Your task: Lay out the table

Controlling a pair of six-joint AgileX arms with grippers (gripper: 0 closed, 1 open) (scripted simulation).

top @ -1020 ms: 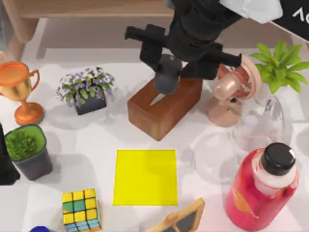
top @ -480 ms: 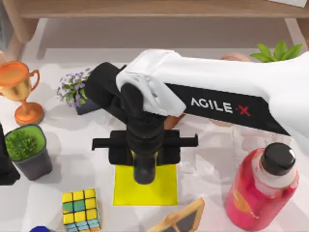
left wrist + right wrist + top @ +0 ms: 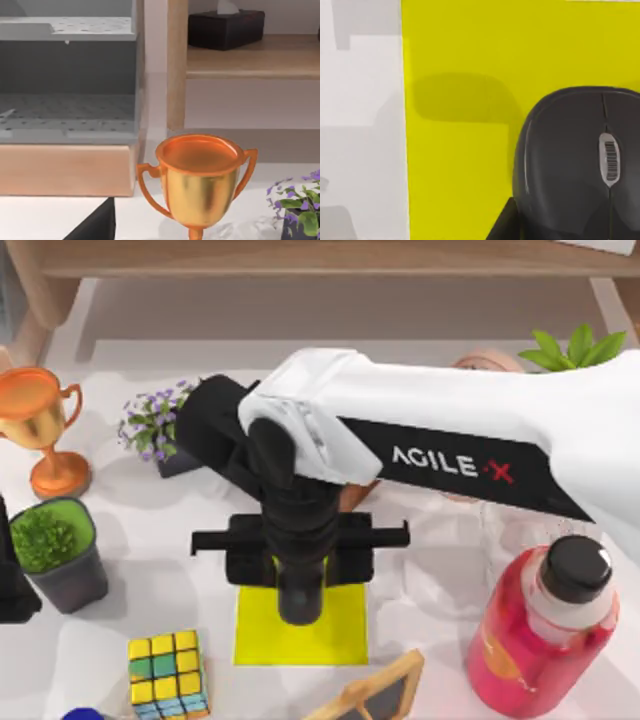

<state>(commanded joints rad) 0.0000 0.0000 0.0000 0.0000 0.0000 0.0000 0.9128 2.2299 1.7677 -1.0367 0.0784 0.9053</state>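
Note:
The white table (image 3: 150,570) carries a yellow square mat (image 3: 340,635) near its front middle. My right gripper (image 3: 300,585) reaches over the mat from the right, shut on a black computer mouse (image 3: 300,602). The right wrist view has the mouse (image 3: 575,165) over the yellow mat (image 3: 460,165). Its shadow lies apart from it, so it hangs a little above the mat. One dark fingertip (image 3: 502,227) shows beside the mouse. My left arm (image 3: 10,585) is parked at the left edge.
A copper trophy (image 3: 40,420), a purple flower pot (image 3: 160,425) and a grey pot of greenery (image 3: 55,550) stand at the left. In front lie a puzzle cube (image 3: 168,672) and a small framed board (image 3: 375,695). A red bottle (image 3: 545,630) stands front right.
My right arm swung from above the brown wooden box at the back to over the yellow mat, carrying the mouse. In the last half second it barely moved.

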